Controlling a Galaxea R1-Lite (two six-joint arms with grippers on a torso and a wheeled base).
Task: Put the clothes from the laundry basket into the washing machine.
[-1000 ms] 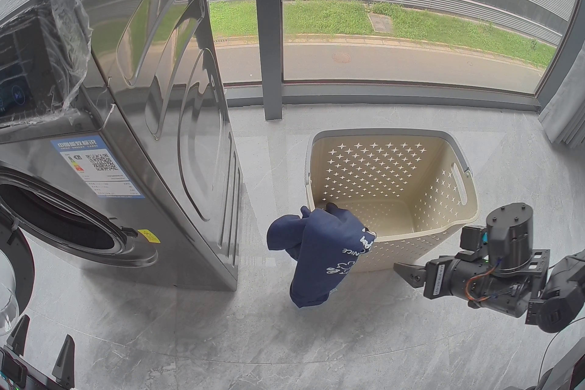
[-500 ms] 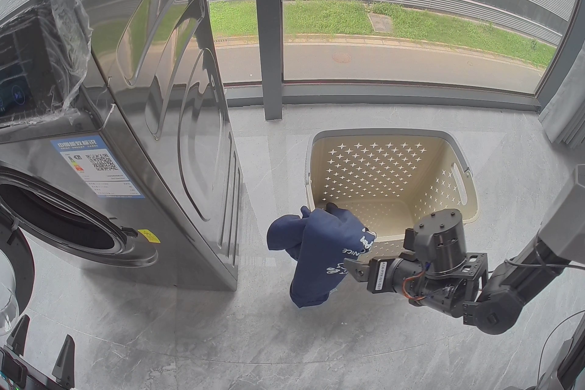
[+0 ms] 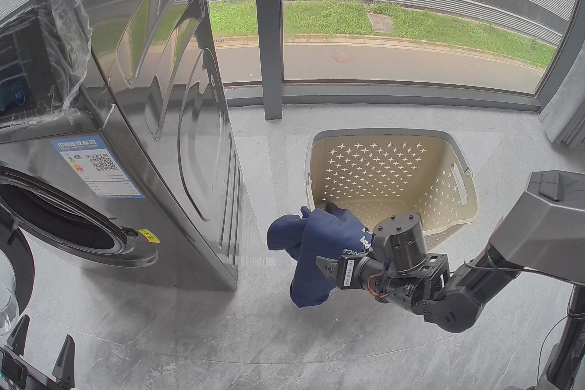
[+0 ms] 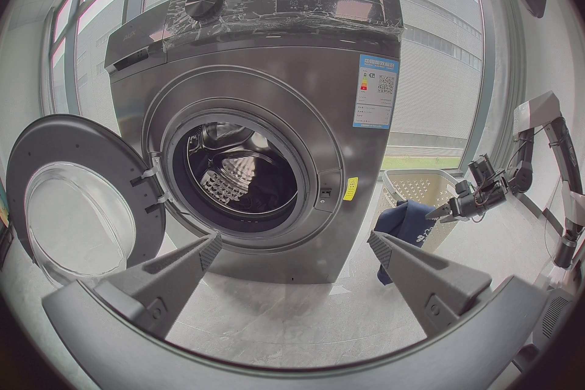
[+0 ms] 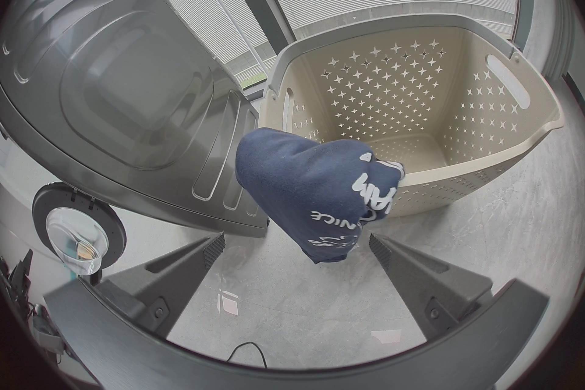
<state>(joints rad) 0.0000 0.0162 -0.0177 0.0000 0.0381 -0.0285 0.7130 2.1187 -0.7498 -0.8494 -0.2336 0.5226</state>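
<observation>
Hanging over the rim of the laundry basket, at the corner nearest the washing machine, is one navy garment. Fabric is dark blue with white print near the rim and is bunched up, not spread. Most of it sits outside the basket wall. Long axis runs down the wall, from the rim toward the floor, with a rounded lobe bulging toward the machine side. Can't tell if the lower end touches the floor.

Basket is beige with star perforations and a grey rim, standing upright on the floor beside the machine.

Right gripper is low and tilted steeply downward, jaws spread wide, with the garment's lower end between the fingertips. Contact is unclear, nothing gripped.

Left gripper is spread open and empty, low in front of the machine. Door is swung open, drum exposed.
</observation>
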